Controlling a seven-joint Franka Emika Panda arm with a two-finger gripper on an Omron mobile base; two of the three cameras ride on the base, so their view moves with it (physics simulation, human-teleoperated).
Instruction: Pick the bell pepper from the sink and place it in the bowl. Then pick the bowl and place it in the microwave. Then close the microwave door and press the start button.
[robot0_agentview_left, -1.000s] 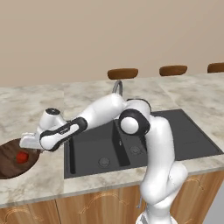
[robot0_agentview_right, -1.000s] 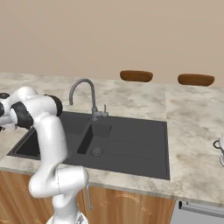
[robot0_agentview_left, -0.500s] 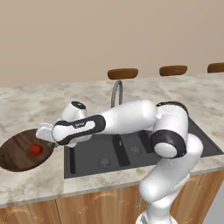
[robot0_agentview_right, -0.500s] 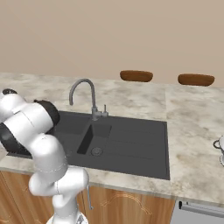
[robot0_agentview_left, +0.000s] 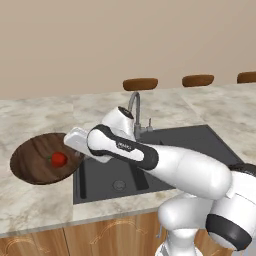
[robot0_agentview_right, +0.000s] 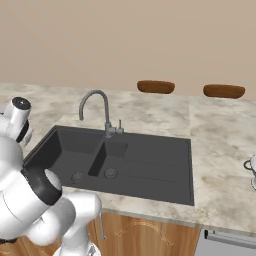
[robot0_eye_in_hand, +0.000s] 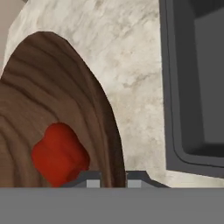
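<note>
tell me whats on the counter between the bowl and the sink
Nothing: in the hand view, bare marble counter separates the wooden bowl, holding the bell pepper, from the sink rim.

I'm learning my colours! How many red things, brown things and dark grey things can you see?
Red: 1, the bell pepper
Brown: 4, the bowl and three stool tops
Dark grey: 1, the sink
Total: 6

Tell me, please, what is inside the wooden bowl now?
One small red bell pepper lies inside the bowl, which the gripper holds above the counter left of the sink. The arm covers the bowl's right edge there.
</note>
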